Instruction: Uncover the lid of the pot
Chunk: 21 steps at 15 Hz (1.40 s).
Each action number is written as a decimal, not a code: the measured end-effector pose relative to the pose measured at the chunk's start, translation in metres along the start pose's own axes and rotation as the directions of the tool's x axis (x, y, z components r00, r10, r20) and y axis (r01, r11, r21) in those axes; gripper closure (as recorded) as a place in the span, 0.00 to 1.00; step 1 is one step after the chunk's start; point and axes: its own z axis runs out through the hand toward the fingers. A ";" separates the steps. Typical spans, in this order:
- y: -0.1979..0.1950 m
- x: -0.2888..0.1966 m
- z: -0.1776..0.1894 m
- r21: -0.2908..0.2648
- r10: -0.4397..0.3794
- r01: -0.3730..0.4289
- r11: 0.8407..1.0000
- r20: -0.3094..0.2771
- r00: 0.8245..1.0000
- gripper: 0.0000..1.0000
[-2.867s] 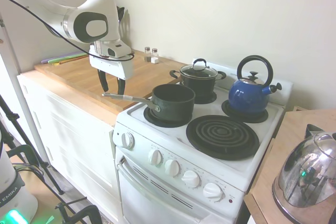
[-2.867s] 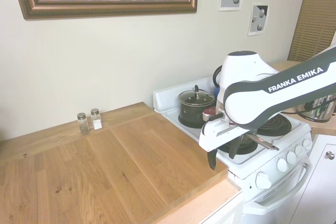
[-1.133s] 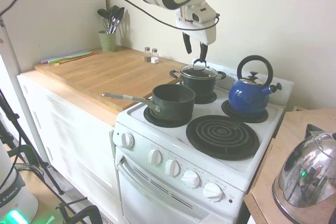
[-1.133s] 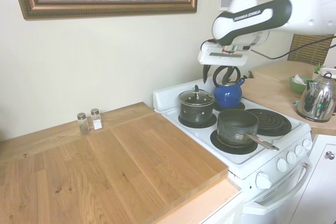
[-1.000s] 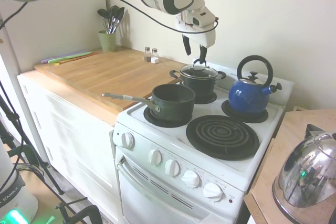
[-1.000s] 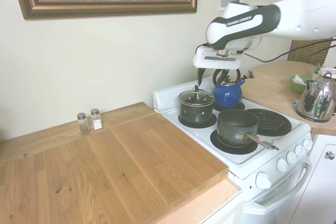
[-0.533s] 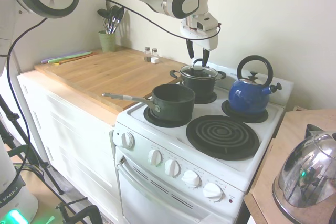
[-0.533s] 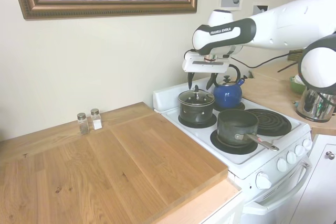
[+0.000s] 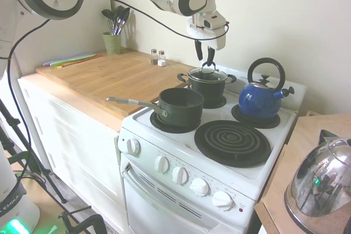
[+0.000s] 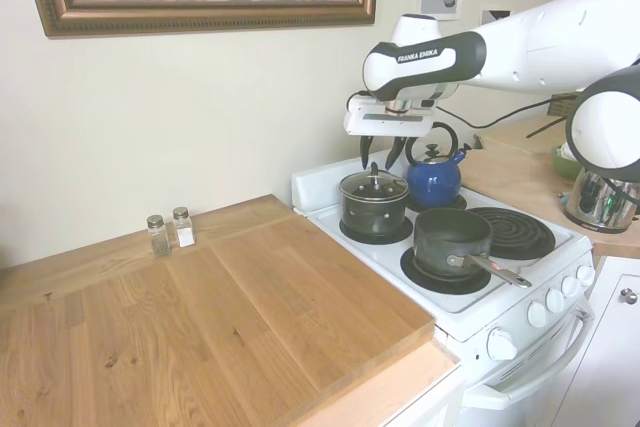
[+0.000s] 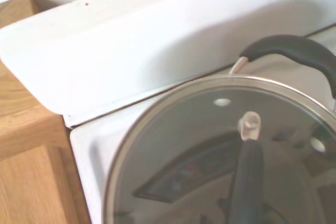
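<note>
One risk: the tool [image 9: 203, 58], open just above the lid [image 9: 207, 74] resting on the pot [image 9: 208, 87] at the stove's back, could close off-centre and miss the thin handle [image 10: 374, 171]

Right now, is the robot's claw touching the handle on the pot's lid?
Cannot tell. In the first exterior view the open gripper has its fingertips right at the lid handle, with no clear gap or contact; the second exterior view shows the same closeness.
</note>
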 end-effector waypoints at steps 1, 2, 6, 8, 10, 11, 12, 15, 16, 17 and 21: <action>0.001 0.001 0.001 -0.002 0.002 -0.002 1.000 0.003 1.000 1.00; 0.002 0.001 0.002 -0.005 0.004 -0.004 1.000 0.006 1.000 1.00; 0.008 0.008 0.016 -0.012 0.028 -0.027 1.000 0.030 0.999 1.00; 0.007 0.008 0.017 -0.006 0.031 -0.031 1.000 0.040 0.999 1.00; 0.007 0.008 0.017 -0.002 0.027 -0.027 1.000 0.039 0.999 1.00; 0.006 0.007 0.016 -0.001 0.024 -0.024 1.000 0.038 0.999 1.00; 0.006 0.007 0.016 -0.001 0.022 -0.022 1.000 0.038 0.999 1.00; 0.005 0.006 0.016 0.003 0.017 -0.018 1.000 0.034 0.999 1.00; 0.004 0.006 0.014 0.009 0.017 -0.017 1.000 0.030 0.999 1.00; 0.003 0.006 0.010 0.018 0.016 -0.016 1.000 0.024 1.000 1.00; 0.001 -0.010 -0.028 0.091 -0.004 0.005 0.996 -0.011 1.000 1.00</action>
